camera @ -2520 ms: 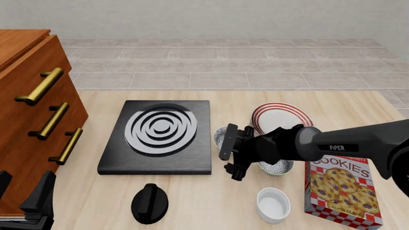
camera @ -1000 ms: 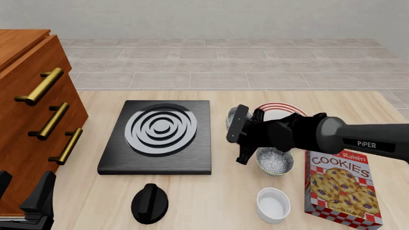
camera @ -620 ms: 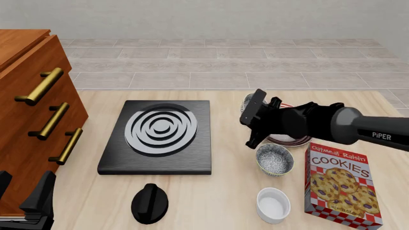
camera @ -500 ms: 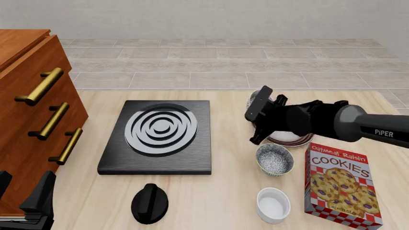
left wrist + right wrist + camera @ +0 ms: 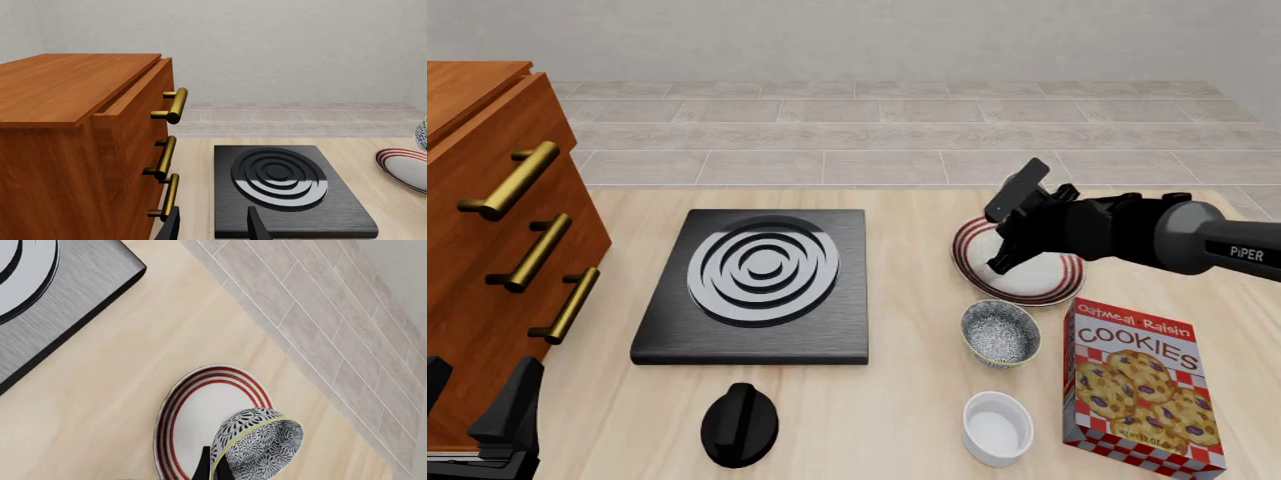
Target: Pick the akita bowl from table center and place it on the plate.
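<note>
At left wrist view: left gripper point(image 5: 213, 227) was idle, fingers apart, nothing between them.
Left wrist, counts: one wooden drawer cabinet point(image 5: 80, 145) with three brass handles, one black stove point(image 5: 283, 187), one edge of the plate point(image 5: 403, 167); a sliver of patterned bowl at 3 o'clock of the frame edge, too little to judge.
Front view, right gripper: right gripper point(image 5: 1014, 222) hung over the plate point(image 5: 972, 262); the akita bowl was hidden behind it here.
Front view, layout: plate at about 3 o'clock from the stove point(image 5: 758, 285); second speckled bowl point(image 5: 1001, 333) at 6 o'clock of the plate, just beside it; white ramekin point(image 5: 998, 428) at 6 o'clock of that; cookie box point(image 5: 1141, 385) at 3 o'clock of both; black knob-shaped object point(image 5: 739, 424) at 6 o'clock of the stove.
Front view, counts: one plate, one ramekin, one box, one stove, one knob-shaped object.
Right wrist view, grasp: fingers point(image 5: 204, 466) clamped on the rim of the akita bowl point(image 5: 257, 447), bowl tilted, above the plate point(image 5: 193, 415), not resting flat.
Handling, judged: bowl likely rigid ceramic, light, glazed and slippery, chippable; thin rim pinch looked the only hold, prone to swinging.
Right wrist, counts: one bowl, one plate, one stove corner.
</note>
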